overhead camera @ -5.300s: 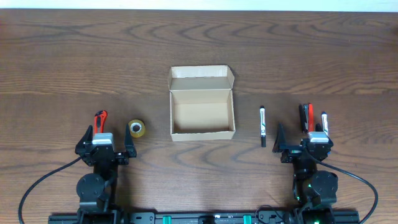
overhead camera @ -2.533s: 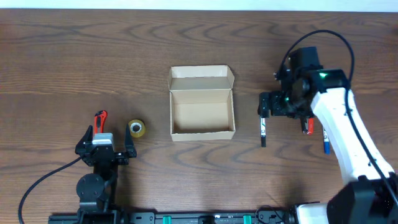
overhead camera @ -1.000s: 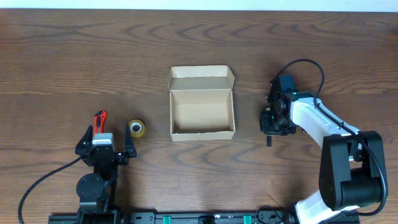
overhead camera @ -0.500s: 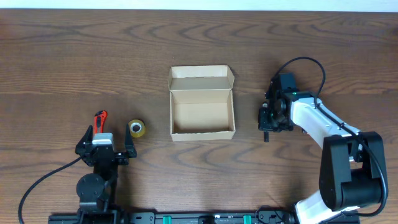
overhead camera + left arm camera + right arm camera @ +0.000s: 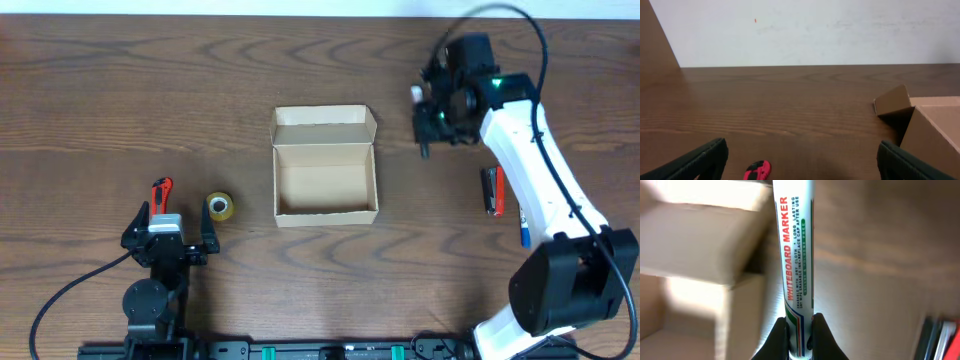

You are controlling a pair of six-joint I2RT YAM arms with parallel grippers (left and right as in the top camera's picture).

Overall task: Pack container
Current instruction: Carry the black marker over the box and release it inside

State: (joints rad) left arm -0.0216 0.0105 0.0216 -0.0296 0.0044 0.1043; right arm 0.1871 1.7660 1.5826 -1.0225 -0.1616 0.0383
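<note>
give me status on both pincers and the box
Right pincer shut on white whiteboard marker beside open tan cardboard box. Left pincer open, idle. Box empty, path clear.

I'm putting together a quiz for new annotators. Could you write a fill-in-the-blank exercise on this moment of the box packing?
1. The right gripper is shut on a whiteboard ___.
2. The flap lid of the container stands ___.
3. Inside the container there is ___.
4. The tape roll lies on the table on the robot's ___ side.

Missing words: marker; open; nothing; left.
</note>
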